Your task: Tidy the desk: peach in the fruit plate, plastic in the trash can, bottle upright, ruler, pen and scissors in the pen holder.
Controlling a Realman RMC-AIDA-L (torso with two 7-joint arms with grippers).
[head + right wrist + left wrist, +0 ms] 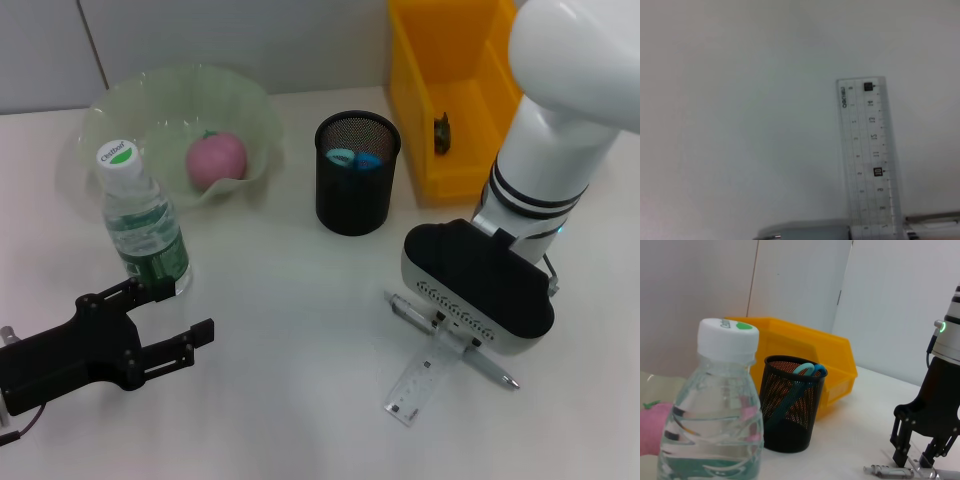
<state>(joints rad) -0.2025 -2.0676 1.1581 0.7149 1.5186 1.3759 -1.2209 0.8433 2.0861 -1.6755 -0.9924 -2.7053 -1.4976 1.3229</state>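
A: where are we? Landmark = pen holder (357, 172)

B: right gripper (914, 458) sits in front of the holder and to its right, low over the ruler (423, 375) and pen (452, 341), which lie crossed on the desk — we judge we're lining up to take one of them. Fingers spread, the ruler between them

A: left?

B: left gripper (178, 322) well to the holder's left and nearer us, just in front of the bottle (143, 222), fingers apart, empty. Bottle's already upright, so that hand looks finished with it

A: the rest?

B: peach (215, 160) in the fruit plate (251, 108) left of the holder, scissors (355, 158) inside it, a dark scrap in the yellow bin (411, 98) to its right — probably the plastic, can't confirm

A: views?

B: head view hides our right fingers behind the wrist housing; left wrist view shows them open. Right wrist view gives only ruler markings, with the pen crossing at its near end
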